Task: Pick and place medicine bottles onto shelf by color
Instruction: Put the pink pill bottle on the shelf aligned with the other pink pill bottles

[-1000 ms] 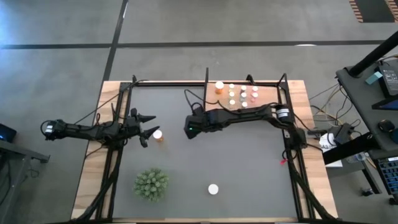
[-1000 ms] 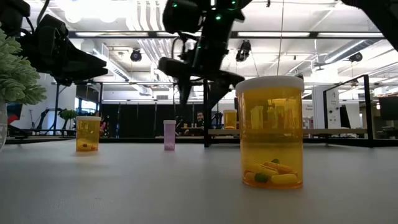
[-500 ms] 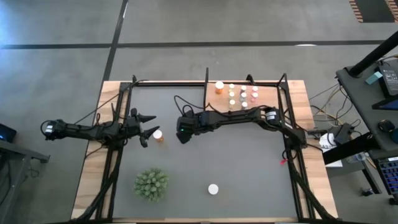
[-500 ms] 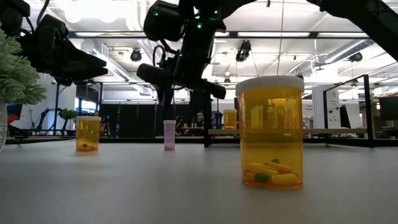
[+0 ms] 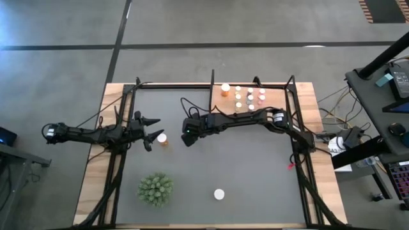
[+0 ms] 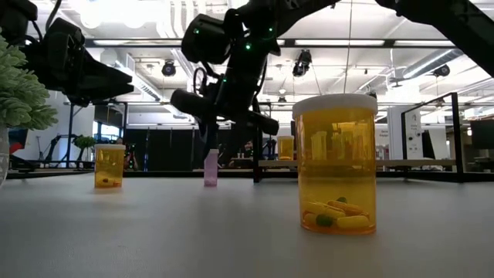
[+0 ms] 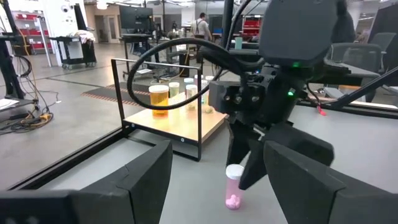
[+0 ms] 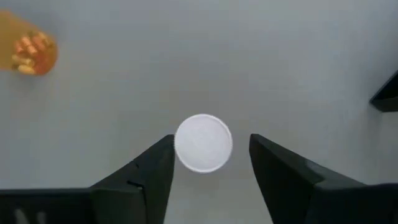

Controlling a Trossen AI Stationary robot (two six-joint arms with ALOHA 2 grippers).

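While my right tool (image 8: pixel 208 155) is straddling a small pink bottle (image 7: pixel 233 186) with a white cap mid-tabletop, fingers apart and not yet gripping, several bottles are sitting on the shelf (image 5: pixel 276 97). Two orange bottles (image 5: pixel 162 138) and a green plant (image 5: pixel 155 189) are standing nearby; my left tool (image 5: pixel 152 127) is hovering open.

From overhead the right arm (image 5: pixel 217 122) hides the pink bottle (image 7: pixel 234 186) under its gripper, the bottles on the shelf (image 5: pixel 271 99) are too small to tell colours surely, and the plant (image 6: pixel 19 93) is cut off in the low view.
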